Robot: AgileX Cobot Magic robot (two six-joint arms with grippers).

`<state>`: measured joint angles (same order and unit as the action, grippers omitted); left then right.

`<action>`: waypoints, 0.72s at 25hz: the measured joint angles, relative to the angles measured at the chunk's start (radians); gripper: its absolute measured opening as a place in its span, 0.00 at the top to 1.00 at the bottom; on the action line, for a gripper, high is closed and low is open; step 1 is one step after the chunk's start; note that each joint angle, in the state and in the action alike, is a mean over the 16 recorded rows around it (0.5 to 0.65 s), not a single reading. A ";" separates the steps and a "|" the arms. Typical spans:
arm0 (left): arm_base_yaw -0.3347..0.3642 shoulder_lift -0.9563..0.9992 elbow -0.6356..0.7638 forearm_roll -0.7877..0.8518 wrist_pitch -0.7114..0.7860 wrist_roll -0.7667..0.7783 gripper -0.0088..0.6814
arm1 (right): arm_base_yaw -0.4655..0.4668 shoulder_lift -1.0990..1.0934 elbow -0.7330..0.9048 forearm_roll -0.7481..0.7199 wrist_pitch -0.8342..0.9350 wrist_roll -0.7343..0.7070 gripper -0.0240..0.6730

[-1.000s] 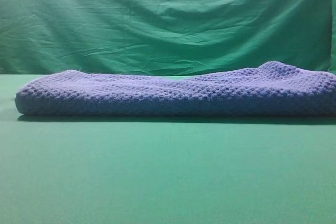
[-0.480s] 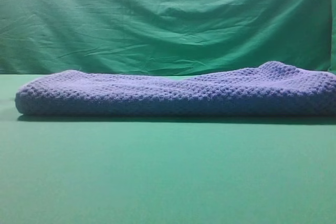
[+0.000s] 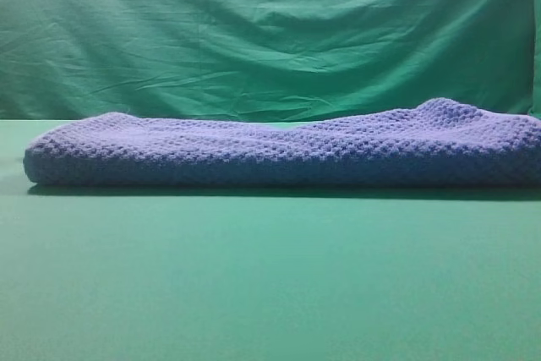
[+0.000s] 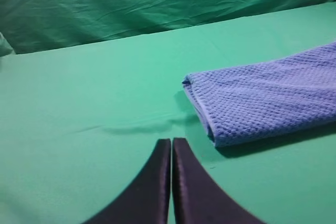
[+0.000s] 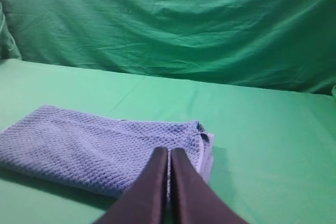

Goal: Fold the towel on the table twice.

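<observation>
Towel (image 3: 279,151) lies folded on the desk (image 3: 270,276); my left hand (image 4: 171,142) and right hand (image 5: 169,152), both pressed together, could snag and unfold it.

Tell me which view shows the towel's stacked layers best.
The right wrist view: the towel shows its layered end by the closed fingers. The left wrist view shows its other end; the high view shows only one long side.
</observation>
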<state>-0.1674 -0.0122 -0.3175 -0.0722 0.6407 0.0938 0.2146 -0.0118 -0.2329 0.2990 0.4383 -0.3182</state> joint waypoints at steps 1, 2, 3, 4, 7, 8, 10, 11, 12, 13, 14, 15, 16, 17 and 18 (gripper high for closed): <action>0.000 0.000 0.014 0.008 -0.010 0.000 0.99 | 0.000 0.000 0.014 0.001 -0.017 0.000 0.97; 0.000 0.000 0.030 0.014 -0.020 0.000 0.99 | 0.000 0.000 0.027 0.003 -0.034 0.000 0.97; 0.000 0.000 0.045 0.016 -0.030 0.000 0.99 | 0.000 0.000 0.040 0.004 -0.049 0.000 0.97; 0.000 0.000 0.061 0.015 -0.041 0.000 0.99 | 0.000 0.000 0.052 0.006 -0.063 0.000 0.97; 0.000 0.000 0.107 -0.003 -0.072 0.000 0.99 | 0.000 0.000 0.082 0.012 -0.094 0.000 0.97; 0.000 0.000 0.121 -0.014 -0.082 0.000 0.99 | 0.000 0.000 0.089 0.015 -0.100 0.000 0.97; 0.000 0.000 0.145 -0.036 -0.097 0.000 0.99 | 0.000 0.000 0.101 0.023 -0.106 0.000 0.97; 0.000 0.000 0.155 -0.048 -0.102 0.000 0.99 | 0.000 0.000 0.105 0.027 -0.107 0.000 0.97; 0.000 0.000 0.163 -0.059 -0.106 0.000 0.99 | 0.000 0.000 0.109 0.032 -0.108 0.000 0.97; 0.000 0.000 0.169 -0.070 -0.109 0.000 0.99 | 0.000 0.000 0.112 0.036 -0.108 0.000 0.97; 0.000 0.000 0.174 -0.082 -0.112 0.000 0.99 | 0.000 0.000 0.115 0.041 -0.109 0.000 0.97; 0.000 0.000 0.178 -0.092 -0.114 0.000 0.99 | 0.000 0.000 0.118 0.045 -0.109 0.000 0.97; 0.000 0.000 0.181 -0.102 -0.115 0.000 0.99 | 0.000 0.000 0.120 0.049 -0.110 0.000 0.97; 0.000 0.000 0.182 -0.112 -0.117 0.000 0.99 | 0.000 0.000 0.122 0.052 -0.110 0.000 0.97; 0.000 0.000 0.182 -0.119 -0.118 0.000 0.99 | 0.000 0.000 0.123 0.056 -0.110 0.000 0.97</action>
<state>-0.1674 -0.0122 -0.1353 -0.1915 0.5224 0.0938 0.2146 -0.0118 -0.1100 0.3547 0.3283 -0.3182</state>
